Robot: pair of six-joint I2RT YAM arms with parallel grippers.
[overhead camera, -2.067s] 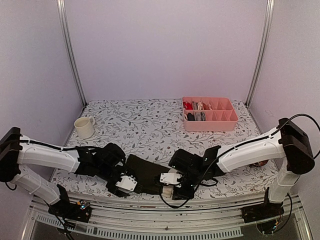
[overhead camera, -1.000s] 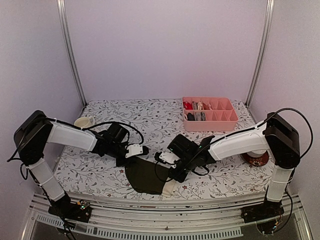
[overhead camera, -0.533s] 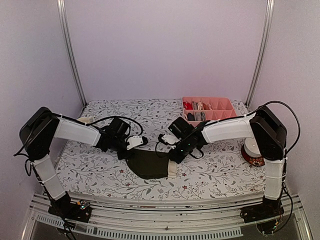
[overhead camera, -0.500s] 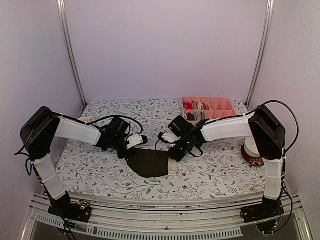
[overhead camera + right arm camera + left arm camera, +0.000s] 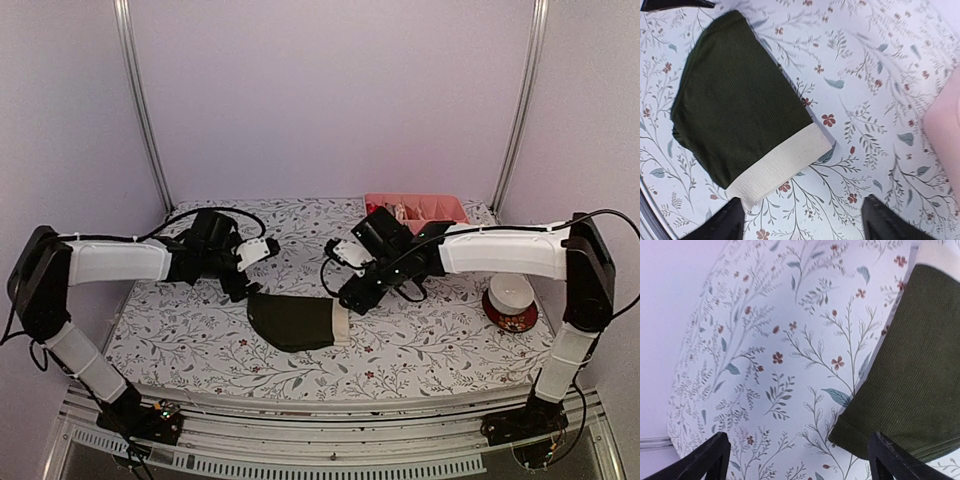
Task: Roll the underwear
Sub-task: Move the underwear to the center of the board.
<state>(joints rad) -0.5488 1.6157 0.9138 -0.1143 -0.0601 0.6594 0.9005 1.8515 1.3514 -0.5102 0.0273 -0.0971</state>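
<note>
One dark olive underwear [image 5: 290, 322] with a whitish waistband [image 5: 341, 326] lies folded flat on the flowered tablecloth, held by nothing. My left gripper [image 5: 238, 284] hovers just off its left corner, jaws open and empty; in the left wrist view the underwear [image 5: 920, 365] fills the right side beyond the left gripper [image 5: 800, 462]. My right gripper [image 5: 352, 297] hangs above the waistband end, open and empty. The right wrist view shows the underwear [image 5: 735, 95] and its waistband [image 5: 782, 167] ahead of the right gripper [image 5: 805, 222].
A pink divided tray [image 5: 440, 208] with rolled garments stands at the back right, partly hidden by my right arm; its edge [image 5: 945, 135] shows in the right wrist view. A white cup on a red saucer [image 5: 510, 302] sits at the right.
Both grippers have opened and let go of the dark underwear, then lifted away toward the back. The garment now lies folded on the cloth.
</note>
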